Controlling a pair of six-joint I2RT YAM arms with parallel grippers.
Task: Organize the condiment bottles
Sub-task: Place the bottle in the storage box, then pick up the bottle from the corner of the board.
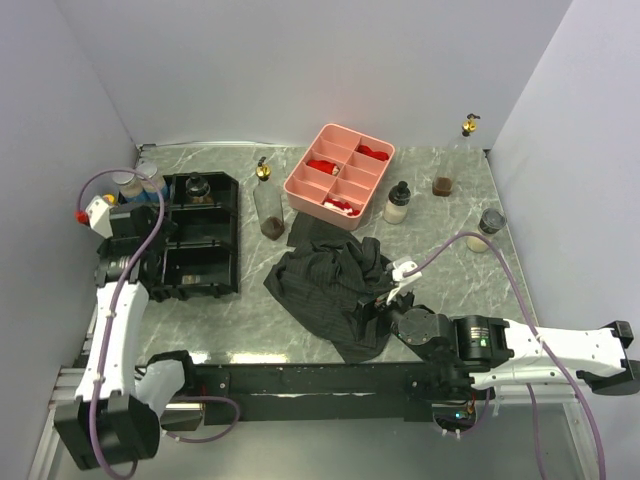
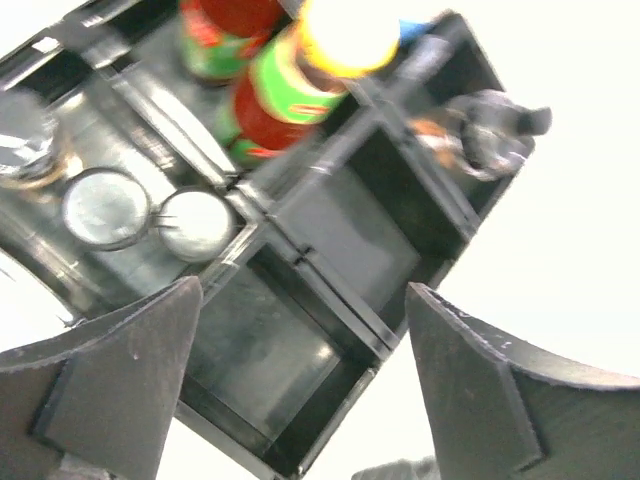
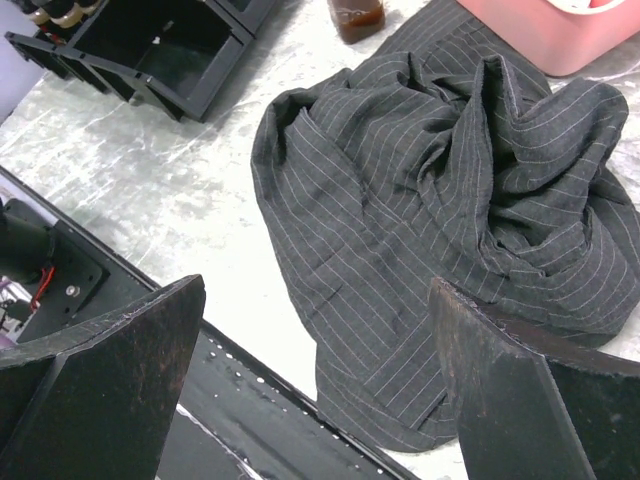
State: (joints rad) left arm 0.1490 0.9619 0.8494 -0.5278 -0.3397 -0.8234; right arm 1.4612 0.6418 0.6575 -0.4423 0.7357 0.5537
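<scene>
1. The left hand (image 2: 300,305) is held spread above the black divided tray (image 1: 200,262), with nothing between its fingers.
2. A yellow-capped bottle (image 2: 345,30), two grey-capped jars (image 2: 105,207) and a black-capped bottle (image 1: 197,186) are stood in that tray.
3. The right hand (image 3: 318,300) is spread wide over a striped dark cloth (image 3: 430,170), with nothing gripped.
4. On the worktop (image 1: 450,270), a gold-capped bottle (image 1: 267,200) is stood just left of the pink tray (image 1: 300,185). A dark-capped bottle (image 1: 398,203), another gold-capped bottle (image 1: 443,185) and a grey-lidded jar (image 1: 489,228) are stood to its right.

Robot lab bench cell. Plain white partition walls (image 1: 300,70) box in a marble-look table (image 1: 200,325); left arm (image 1: 115,330) and right arm (image 1: 540,345) bolted to a black rail (image 1: 320,378) at the near edge. Purple cables (image 1: 470,235) run loose.
</scene>
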